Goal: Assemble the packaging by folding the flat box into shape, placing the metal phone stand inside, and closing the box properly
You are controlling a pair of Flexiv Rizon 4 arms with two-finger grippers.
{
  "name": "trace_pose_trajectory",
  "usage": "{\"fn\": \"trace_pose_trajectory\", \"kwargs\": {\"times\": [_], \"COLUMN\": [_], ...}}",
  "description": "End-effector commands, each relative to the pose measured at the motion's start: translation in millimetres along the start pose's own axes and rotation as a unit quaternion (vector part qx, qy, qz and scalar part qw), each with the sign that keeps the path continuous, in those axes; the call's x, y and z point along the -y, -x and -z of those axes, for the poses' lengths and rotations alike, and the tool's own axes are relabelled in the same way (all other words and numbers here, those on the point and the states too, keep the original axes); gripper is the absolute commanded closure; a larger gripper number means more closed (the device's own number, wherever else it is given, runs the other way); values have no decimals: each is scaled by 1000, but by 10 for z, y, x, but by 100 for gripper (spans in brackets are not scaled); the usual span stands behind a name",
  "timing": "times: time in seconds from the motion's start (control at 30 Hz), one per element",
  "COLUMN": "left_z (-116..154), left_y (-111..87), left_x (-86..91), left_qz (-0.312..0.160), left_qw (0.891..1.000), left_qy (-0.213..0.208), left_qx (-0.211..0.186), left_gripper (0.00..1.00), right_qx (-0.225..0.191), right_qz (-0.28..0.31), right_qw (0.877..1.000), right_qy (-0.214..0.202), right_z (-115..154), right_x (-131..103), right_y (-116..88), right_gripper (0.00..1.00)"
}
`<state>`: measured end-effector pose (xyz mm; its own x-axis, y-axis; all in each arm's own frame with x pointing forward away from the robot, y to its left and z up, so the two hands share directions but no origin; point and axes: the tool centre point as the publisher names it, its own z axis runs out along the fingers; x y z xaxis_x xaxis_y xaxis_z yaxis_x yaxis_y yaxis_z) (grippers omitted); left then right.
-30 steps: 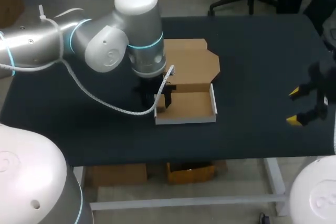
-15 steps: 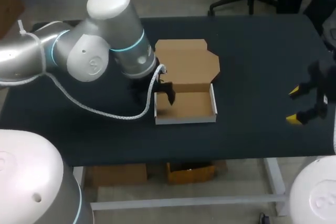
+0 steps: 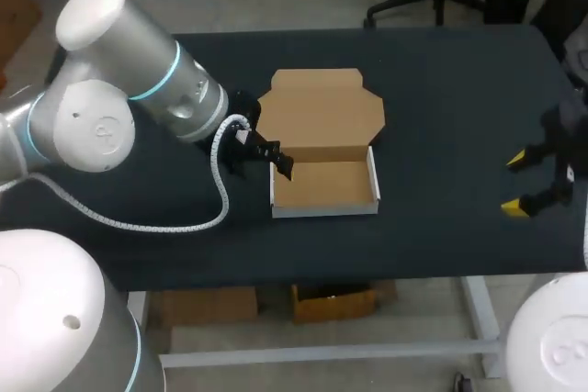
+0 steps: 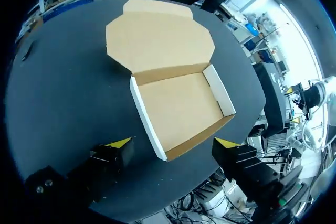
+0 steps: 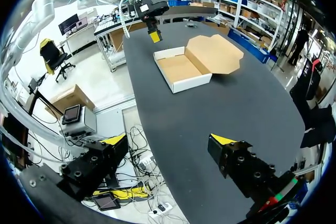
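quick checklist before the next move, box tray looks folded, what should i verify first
1. Box tray walls upright: ok.
2. Lid open, lying flat behind the tray: ok.
3. Tray interior empty for loading: ok.
4. Left gripper open, holding nothing, by the tray's left side: ok.
5. Right gripper open, empty, well apart from the box: ok.
6. Metal phone stand in sight: not ok, no view shows it.

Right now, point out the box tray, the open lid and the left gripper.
box tray (image 3: pixel 326 183), head view, bare inner floor.
open lid (image 3: pixel 322 107), head view, middle of the flat panel.
left gripper (image 4: pixel 172 142), left wrist view, midway between its yellow-tipped fingers.
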<state>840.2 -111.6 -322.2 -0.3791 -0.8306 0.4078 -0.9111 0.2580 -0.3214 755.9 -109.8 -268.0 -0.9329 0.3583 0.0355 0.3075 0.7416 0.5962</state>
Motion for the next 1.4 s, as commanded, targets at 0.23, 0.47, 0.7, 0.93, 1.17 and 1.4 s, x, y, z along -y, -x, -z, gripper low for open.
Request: {"fn": "trace_pose_trajectory", "kwargs": {"times": [0.23,0.47,0.7,0.93,1.17,1.4], "left_z": [455,650,830,1050,1204,1320], "left_y": [-91,-135,-180,-197,-192,-156], "left_x": [-317,-410,-480,-556,-639,-683], "left_qz": [-122,-171,-192,-206,-211,-176], "left_qw": [990,982,978,976,976,984], "left_qy": [-51,-64,-70,-68,-55,-40], "left_qx": [-42,-48,-30,-26,-23,-14], "left_gripper": [0,0,0,0,0,0], "right_qx": [6,9,14,19,20,29], "right_qz": [0,-2,-8,-14,-28,-62], "right_qw": [1000,1000,1000,1000,999,997], "right_qy": [4,8,13,19,26,27], "right_z": [27,46,78,93,126,222], "right_x": [20,32,42,46,75,84], "right_y": [-37,-62,-76,-94,-117,-137], "right_gripper": [0,0,0,0,0,0]}}
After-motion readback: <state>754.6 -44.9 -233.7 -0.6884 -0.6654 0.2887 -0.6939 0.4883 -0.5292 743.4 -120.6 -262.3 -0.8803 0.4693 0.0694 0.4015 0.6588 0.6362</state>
